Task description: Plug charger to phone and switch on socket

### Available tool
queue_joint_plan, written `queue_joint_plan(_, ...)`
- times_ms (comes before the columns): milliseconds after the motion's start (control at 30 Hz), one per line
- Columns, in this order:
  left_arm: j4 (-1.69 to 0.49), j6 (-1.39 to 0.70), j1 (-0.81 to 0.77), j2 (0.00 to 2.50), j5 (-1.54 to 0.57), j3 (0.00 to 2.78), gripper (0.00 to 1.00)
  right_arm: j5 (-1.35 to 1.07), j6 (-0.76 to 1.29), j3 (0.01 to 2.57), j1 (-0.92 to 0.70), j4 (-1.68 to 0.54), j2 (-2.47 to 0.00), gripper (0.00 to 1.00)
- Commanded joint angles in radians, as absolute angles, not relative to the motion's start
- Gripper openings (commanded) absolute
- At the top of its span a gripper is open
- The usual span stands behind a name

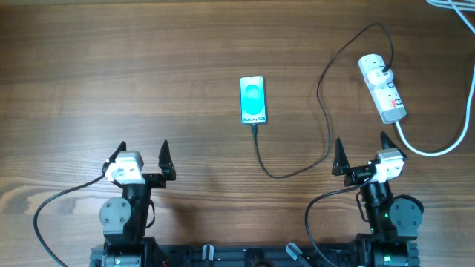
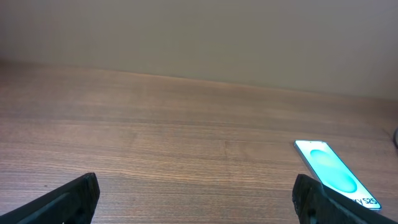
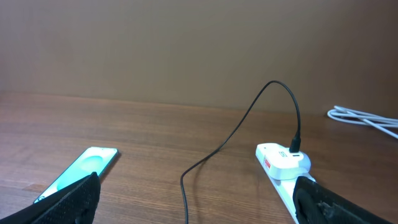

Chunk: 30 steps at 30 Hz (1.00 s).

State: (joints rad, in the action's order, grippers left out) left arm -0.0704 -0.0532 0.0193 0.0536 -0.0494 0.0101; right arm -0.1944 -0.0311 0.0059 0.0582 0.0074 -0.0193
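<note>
The phone (image 1: 253,100) lies flat mid-table with its teal screen lit and the "Galaxy S25" strip at its near edge. The black charger cable (image 1: 324,111) runs from the phone's near end, loops right and up to its white plug (image 1: 377,72) seated in the far outlet of the white socket strip (image 1: 388,99) at the right. My left gripper (image 1: 141,157) is open and empty near the front left; the phone shows at the right of the left wrist view (image 2: 333,171). My right gripper (image 1: 361,153) is open and empty, in front of the socket (image 3: 283,165); the cable (image 3: 214,152) and phone (image 3: 84,167) show in its view.
The socket's thick white cord (image 1: 438,148) curves off to the right edge, and more white cord (image 1: 453,9) lies at the far right corner. The wooden table (image 1: 111,74) spreads to the left. A plain wall stands behind.
</note>
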Motion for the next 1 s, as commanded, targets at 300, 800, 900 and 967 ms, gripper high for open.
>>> queue_joint_plan(300,-0.076,-0.034,0.015,0.056,-0.047,0.006,1.00,-0.192,-0.023,0.005,0.054,0.013,-0.004,1.00)
queue_joint_plan(800,-0.076,-0.034,0.015,0.061,-0.047,0.006,1.00,-0.192,-0.023,0.005,0.054,0.013,-0.004,1.00)
queue_joint_plan(900,-0.076,-0.034,0.015,0.075,-0.047,0.006,1.00,-0.192,-0.023,0.005,0.054,0.013,-0.004,1.00)
queue_joint_plan(967,-0.076,-0.034,0.015,0.094,-0.047,0.006,1.00,-0.192,-0.023,0.005,0.054,0.013,-0.004,1.00)
